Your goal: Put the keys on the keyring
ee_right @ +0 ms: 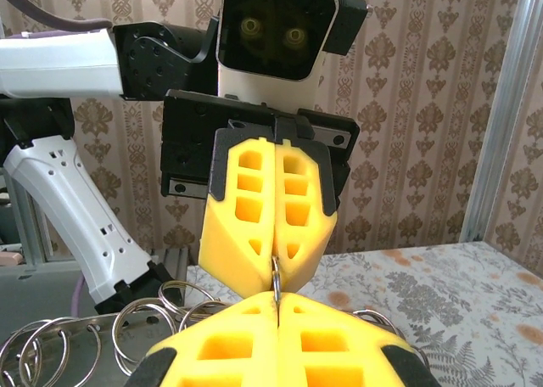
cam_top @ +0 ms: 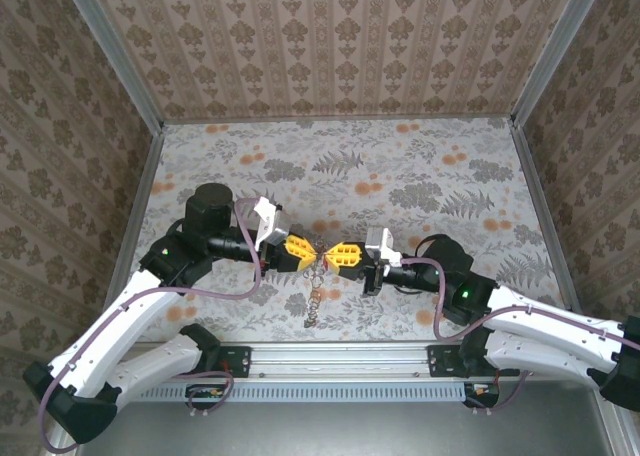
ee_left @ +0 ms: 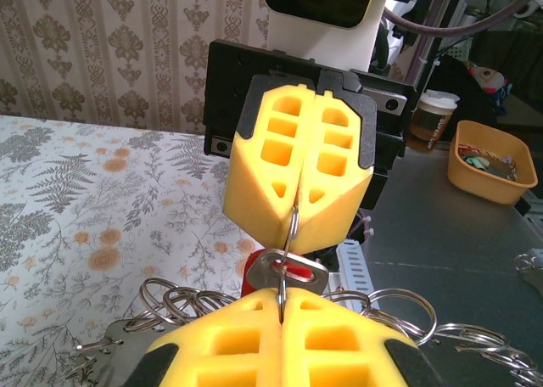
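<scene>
Both yellow-padded grippers meet tip to tip above the floral table's near middle. My left gripper (cam_top: 300, 248) (ee_left: 282, 295) and my right gripper (cam_top: 342, 254) (ee_right: 277, 300) are each shut on the same thin metal keyring (ee_left: 292, 232) (ee_right: 276, 278), which stands on edge between them. In the left wrist view, a silver key with a red head (ee_left: 293, 266) hangs just under the ring, and the ring passes through its slot. A chain of several linked metal rings (cam_top: 314, 301) (ee_left: 182, 306) dangles beneath the grippers toward the table.
Patterned walls enclose the table on three sides, and a metal rail (cam_top: 340, 361) runs along the near edge between the arm bases. Off the table, the left wrist view shows a tan bin (ee_left: 492, 162) and a cup (ee_left: 433, 115).
</scene>
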Robot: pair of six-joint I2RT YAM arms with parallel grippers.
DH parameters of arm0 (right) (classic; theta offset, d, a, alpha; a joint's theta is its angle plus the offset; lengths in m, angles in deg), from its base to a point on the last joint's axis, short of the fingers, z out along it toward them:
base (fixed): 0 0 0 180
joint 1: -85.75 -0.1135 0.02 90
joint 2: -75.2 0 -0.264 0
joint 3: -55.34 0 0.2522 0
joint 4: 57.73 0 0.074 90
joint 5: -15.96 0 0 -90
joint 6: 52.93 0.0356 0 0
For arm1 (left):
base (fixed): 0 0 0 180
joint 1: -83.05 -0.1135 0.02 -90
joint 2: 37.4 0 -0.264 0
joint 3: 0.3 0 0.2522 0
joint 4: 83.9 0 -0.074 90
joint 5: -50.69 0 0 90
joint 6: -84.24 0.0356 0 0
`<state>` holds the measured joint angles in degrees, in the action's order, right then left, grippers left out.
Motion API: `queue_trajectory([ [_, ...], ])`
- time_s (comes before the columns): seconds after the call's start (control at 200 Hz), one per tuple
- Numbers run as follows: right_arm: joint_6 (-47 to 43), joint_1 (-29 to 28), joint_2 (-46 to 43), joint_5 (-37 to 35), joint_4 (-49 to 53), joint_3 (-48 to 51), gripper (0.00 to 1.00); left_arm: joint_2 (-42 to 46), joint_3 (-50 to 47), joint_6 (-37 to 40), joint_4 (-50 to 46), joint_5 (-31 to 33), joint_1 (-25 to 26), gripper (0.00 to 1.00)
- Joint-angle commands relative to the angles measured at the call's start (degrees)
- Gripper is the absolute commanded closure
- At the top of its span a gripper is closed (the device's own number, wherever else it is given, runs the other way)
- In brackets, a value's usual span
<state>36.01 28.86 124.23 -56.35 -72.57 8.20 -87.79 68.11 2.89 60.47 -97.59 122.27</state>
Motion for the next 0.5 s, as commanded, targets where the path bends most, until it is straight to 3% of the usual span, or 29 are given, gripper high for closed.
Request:
queue_trajectory([
  [0.0,1.04,0.02,0.55,1.04,-2.21,-2.17,1.00,1.18,1.16,1.00,1.92,-1.48,-0.49,1.00],
  [0.495,1.06,0.09,1.24,-0.03,-1.91,-1.96,1.00,1.31,1.07,0.94,1.98,-1.48,-0.52,1.00],
])
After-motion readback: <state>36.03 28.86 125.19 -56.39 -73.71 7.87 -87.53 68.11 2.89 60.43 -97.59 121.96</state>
